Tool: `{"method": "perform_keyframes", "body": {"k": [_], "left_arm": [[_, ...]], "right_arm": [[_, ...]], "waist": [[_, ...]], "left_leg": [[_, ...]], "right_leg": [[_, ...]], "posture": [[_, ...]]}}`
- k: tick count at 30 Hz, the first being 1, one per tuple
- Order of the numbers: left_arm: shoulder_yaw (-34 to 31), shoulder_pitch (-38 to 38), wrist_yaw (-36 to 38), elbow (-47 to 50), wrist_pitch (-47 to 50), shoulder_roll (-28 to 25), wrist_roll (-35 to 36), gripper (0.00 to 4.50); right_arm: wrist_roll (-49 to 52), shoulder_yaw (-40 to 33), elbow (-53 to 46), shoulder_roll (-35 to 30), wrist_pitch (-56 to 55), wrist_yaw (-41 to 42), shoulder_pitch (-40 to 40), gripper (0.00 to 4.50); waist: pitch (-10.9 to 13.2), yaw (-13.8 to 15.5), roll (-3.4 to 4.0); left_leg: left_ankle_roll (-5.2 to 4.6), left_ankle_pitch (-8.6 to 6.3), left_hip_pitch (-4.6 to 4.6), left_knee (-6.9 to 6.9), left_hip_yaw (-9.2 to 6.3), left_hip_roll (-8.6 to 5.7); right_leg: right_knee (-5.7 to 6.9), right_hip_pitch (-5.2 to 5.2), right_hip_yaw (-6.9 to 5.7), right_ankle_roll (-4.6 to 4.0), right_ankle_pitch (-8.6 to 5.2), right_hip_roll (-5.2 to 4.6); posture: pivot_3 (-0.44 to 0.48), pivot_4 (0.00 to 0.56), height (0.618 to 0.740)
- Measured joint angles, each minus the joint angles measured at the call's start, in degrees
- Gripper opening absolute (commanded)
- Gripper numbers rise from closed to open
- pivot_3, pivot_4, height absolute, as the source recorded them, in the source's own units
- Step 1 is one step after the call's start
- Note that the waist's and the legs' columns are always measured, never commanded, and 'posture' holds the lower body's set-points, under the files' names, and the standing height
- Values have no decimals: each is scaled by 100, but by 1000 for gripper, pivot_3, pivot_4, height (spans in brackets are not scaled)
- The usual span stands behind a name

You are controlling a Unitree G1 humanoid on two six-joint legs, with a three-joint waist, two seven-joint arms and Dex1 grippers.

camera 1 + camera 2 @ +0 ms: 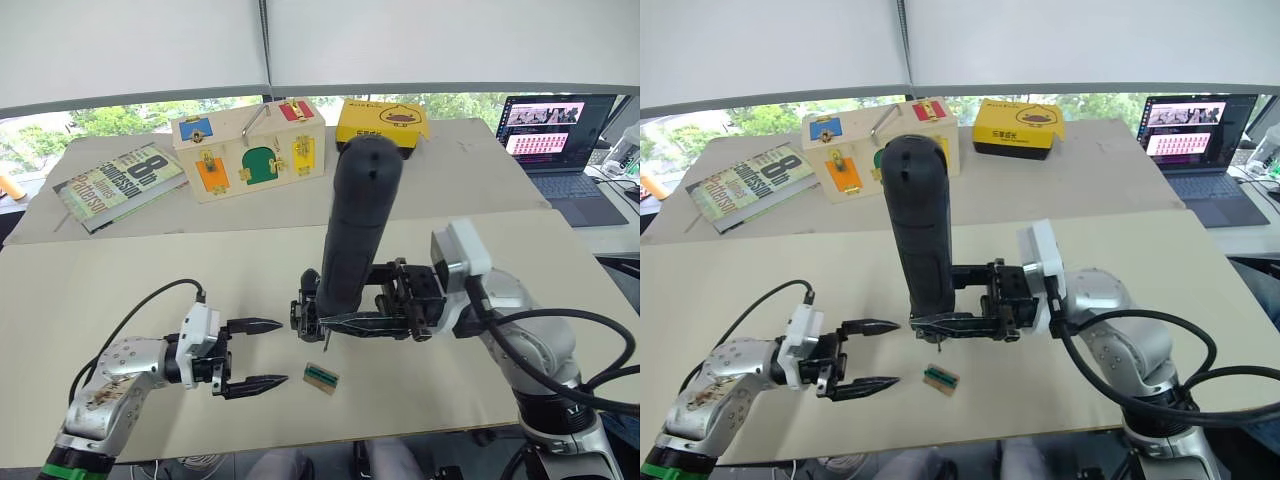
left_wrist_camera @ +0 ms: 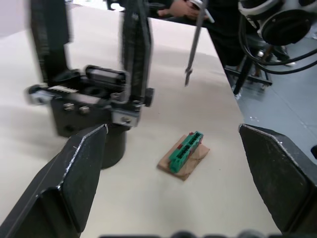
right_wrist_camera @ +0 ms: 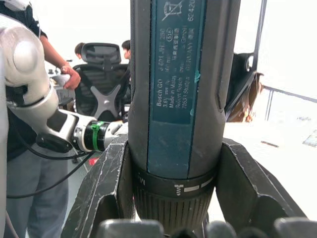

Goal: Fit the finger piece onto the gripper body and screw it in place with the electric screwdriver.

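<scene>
The right gripper (image 1: 940,325) has its fingers clamped around the lower end of the electric screwdriver (image 1: 919,235), held upright, bit down beside the gripper body (image 2: 91,111) above the worktop (image 1: 120,290). The tool looks top-heavy and smooth, so a low, firm hold suits it. The left gripper (image 1: 262,352) hovers nearby, fingers spread wide, holding nothing.

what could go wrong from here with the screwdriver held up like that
The right claw grips the tall electric screwdriver only near its lower end, so the heavy top may tilt and throw the bit off the gripper body. The left claw hangs open beside it and steadies nothing, so the body may shift under pressure. The small green tray lies close by and may get knocked.
</scene>
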State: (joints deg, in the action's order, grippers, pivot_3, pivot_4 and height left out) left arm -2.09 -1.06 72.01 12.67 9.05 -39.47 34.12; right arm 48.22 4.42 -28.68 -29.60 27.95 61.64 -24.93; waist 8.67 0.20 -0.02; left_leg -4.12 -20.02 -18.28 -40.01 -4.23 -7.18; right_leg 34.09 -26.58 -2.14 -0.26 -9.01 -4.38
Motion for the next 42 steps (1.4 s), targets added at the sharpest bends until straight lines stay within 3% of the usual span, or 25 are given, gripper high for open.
{"method": "perform_keyframes", "body": {"k": [9,12,17,26,36,39,42], "left_arm": [[-358,247,147,-1019,-538,77,-217,4487],[-250,367,234,-1358,-863,141,-533,4487],[284,572,81,-1684,-1177,738,-1010,4487],[933,974,-1088,-1820,-1241,1695,-1894,4487],[1191,1247,-1665,-1803,-890,1914,-2170,4487],[1233,1276,-1698,-1800,-891,1877,-2265,3707],[1240,1294,-1689,-1814,-889,1843,-2273,2402]], "right_arm": [[526,-426,-330,-386,267,-225,-133,1902],[624,-506,-345,-458,270,-301,-133,1902],[658,-514,-351,-502,271,-367,-131,1902],[659,-516,-352,-586,271,-441,-126,1902],[656,-518,-354,-659,270,-465,-99,1902],[657,-521,-374,-694,270,-492,-45,1902],[661,-554,-470,-738,270,-510,38,1902]], "waist": [[0,32,0],[0,32,0],[1,47,-3],[1,69,-3],[1,140,-3],[1,145,-3],[1,143,-3]], "left_leg": [[7,-4,1,-6,0,0],[4,-2,1,-6,0,-1],[2,-1,0,-18,0,-1],[-4,2,-3,-32,-10,2],[-6,3,-2,-43,-14,2],[-6,3,-2,-43,-14,2],[-6,3,-1,-43,-14,4]], "right_leg": [[-1,5,-5,-2,1,-3],[-2,8,-4,-3,2,-4],[-3,14,-6,-2,2,-7],[-1,22,5,-6,5,-11],[1,29,7,-4,6,-11],[2,28,7,-4,6,-10],[3,29,7,-4,6,-9]], "posture": [[0,150,740],[0,150,740],[0,150,740],[0,150,740],[0,150,740],[0,150,740],[0,150,740]]}}
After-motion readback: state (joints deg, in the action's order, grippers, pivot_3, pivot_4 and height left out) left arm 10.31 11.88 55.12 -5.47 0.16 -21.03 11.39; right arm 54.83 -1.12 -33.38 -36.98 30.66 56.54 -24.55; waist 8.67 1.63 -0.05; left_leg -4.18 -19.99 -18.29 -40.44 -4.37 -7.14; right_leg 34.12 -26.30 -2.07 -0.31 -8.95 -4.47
